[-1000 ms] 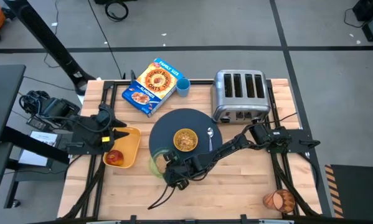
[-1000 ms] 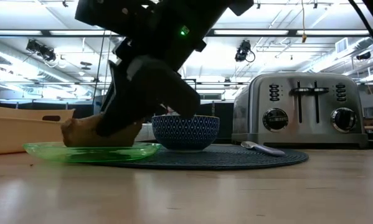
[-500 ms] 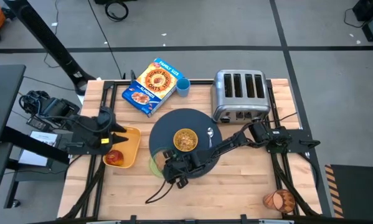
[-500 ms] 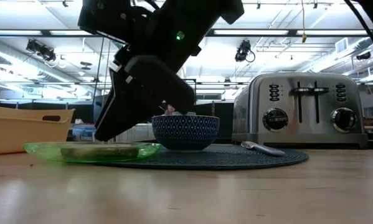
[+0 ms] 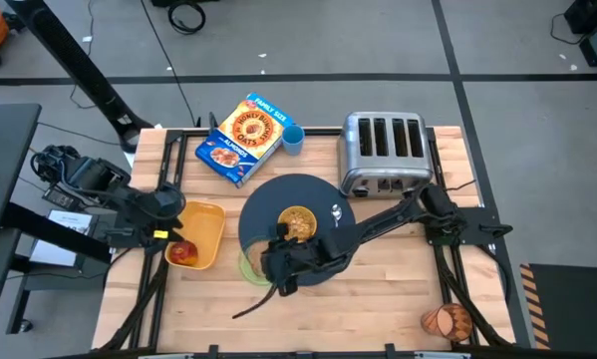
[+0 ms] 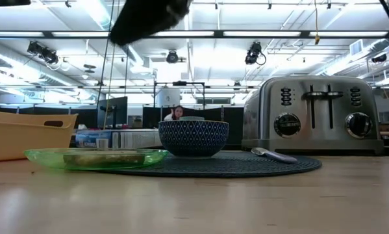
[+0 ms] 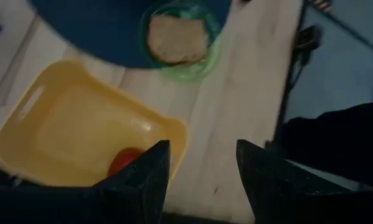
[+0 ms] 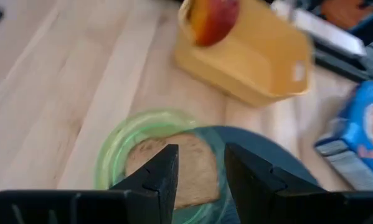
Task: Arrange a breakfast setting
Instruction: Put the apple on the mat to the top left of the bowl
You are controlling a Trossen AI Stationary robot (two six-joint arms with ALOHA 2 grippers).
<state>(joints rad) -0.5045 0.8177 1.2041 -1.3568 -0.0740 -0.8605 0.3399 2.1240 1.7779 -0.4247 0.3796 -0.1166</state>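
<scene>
The toast slice [image 8: 167,165] lies flat on the translucent green plate [image 8: 114,155], whose far rim rests on the edge of the dark round mat [image 5: 313,194]. The cereal bowl [image 5: 296,221] and the spoon [image 5: 336,211] sit on the mat. The red apple [image 5: 183,252] lies in a yellow tray [image 5: 206,224]. The orange-brown cup [image 5: 447,321] lies on its side at the near right corner. My right gripper [image 8: 198,180] is open and empty above the plate. My left gripper [image 7: 202,174] is open and empty above the tray's near end.
A chrome toaster [image 5: 383,150] stands at the back right, just behind the mat. A cereal box [image 5: 240,140] and a small blue cup [image 5: 293,138] are at the back. Bare wood lies along the near edge [image 5: 378,299].
My right gripper has let go of the toast and gone up, away from the plate. The toast, which stood tilted on the plate in its hold, now lies flat on the plate.
</scene>
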